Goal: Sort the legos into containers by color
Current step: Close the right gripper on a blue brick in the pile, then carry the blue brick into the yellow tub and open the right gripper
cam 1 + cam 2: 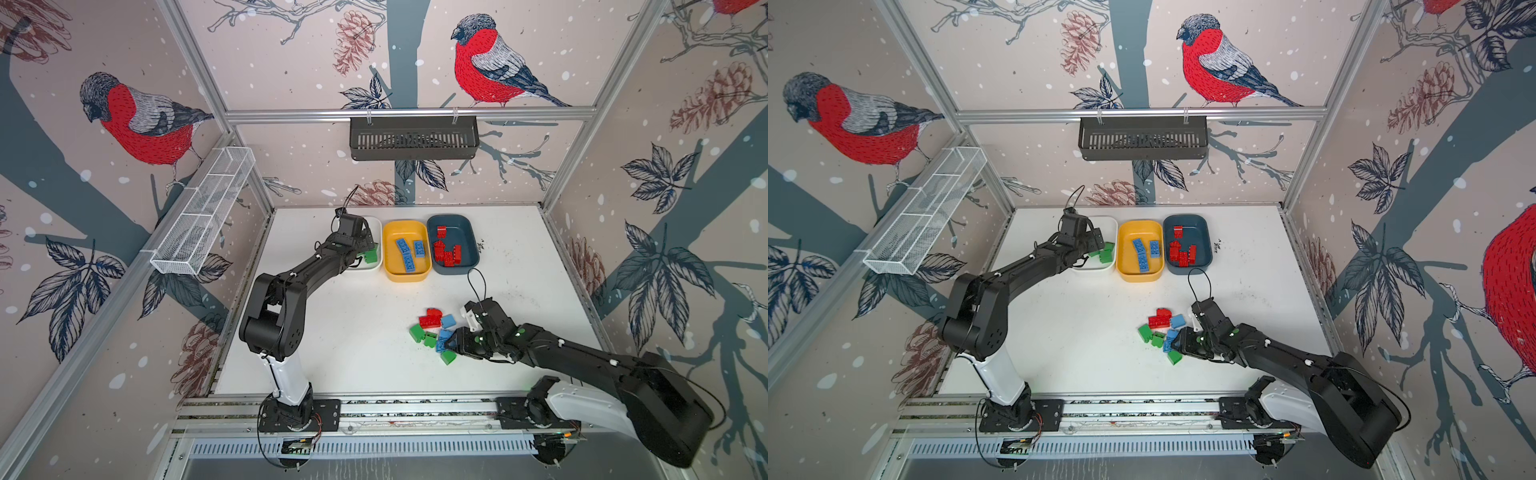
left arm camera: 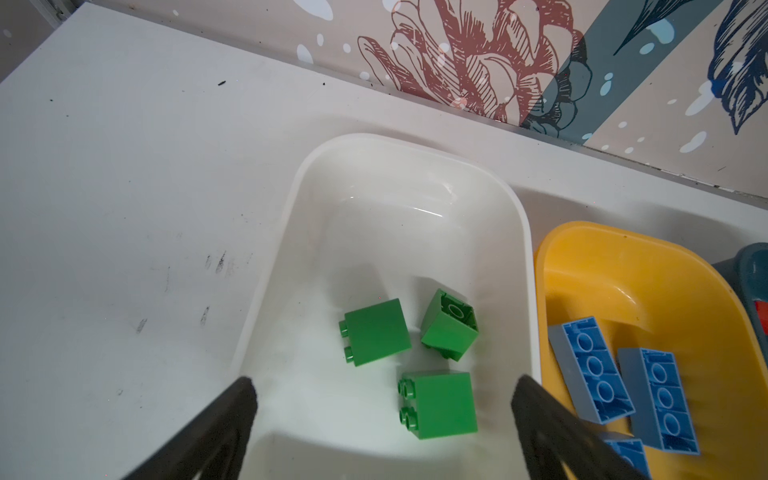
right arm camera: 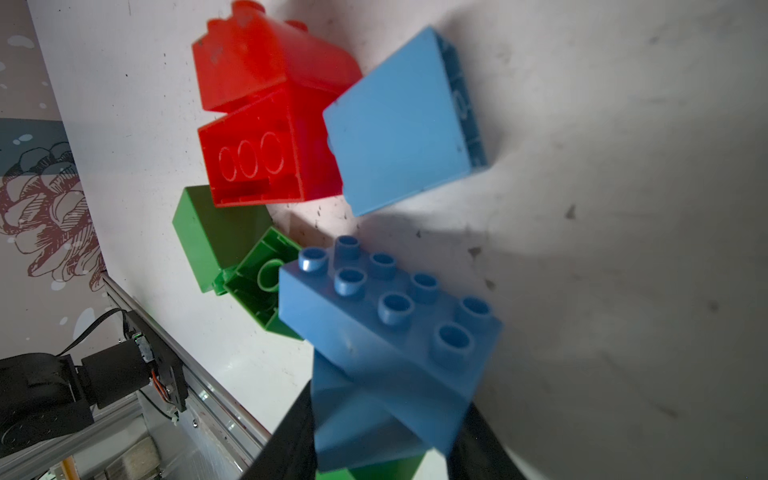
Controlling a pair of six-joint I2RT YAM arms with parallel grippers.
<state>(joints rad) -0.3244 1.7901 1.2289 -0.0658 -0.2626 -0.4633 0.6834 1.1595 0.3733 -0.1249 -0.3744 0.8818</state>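
Note:
My left gripper (image 2: 384,384) hangs open over the white container (image 2: 415,143), where three green legos (image 2: 376,332) lie loose. The yellow container (image 1: 405,276) holds blue legos (image 1: 409,253). The dark teal container (image 1: 465,226) holds red legos (image 1: 446,251). Mid-table sits a pile of red (image 3: 257,162), green (image 3: 208,232) and blue (image 3: 399,124) legos. My right gripper (image 3: 386,419) is at the pile's right edge, its fingers pressed on both sides of a long blue lego (image 3: 390,320). Another green lego shows just beneath it.
A black slotted basket (image 1: 413,137) hangs on the back wall. A white wire-mesh basket (image 1: 203,212) is mounted on the left wall. The arm bases ride a metal rail (image 1: 374,411) along the table's front edge. The three containers stand in a row at the back.

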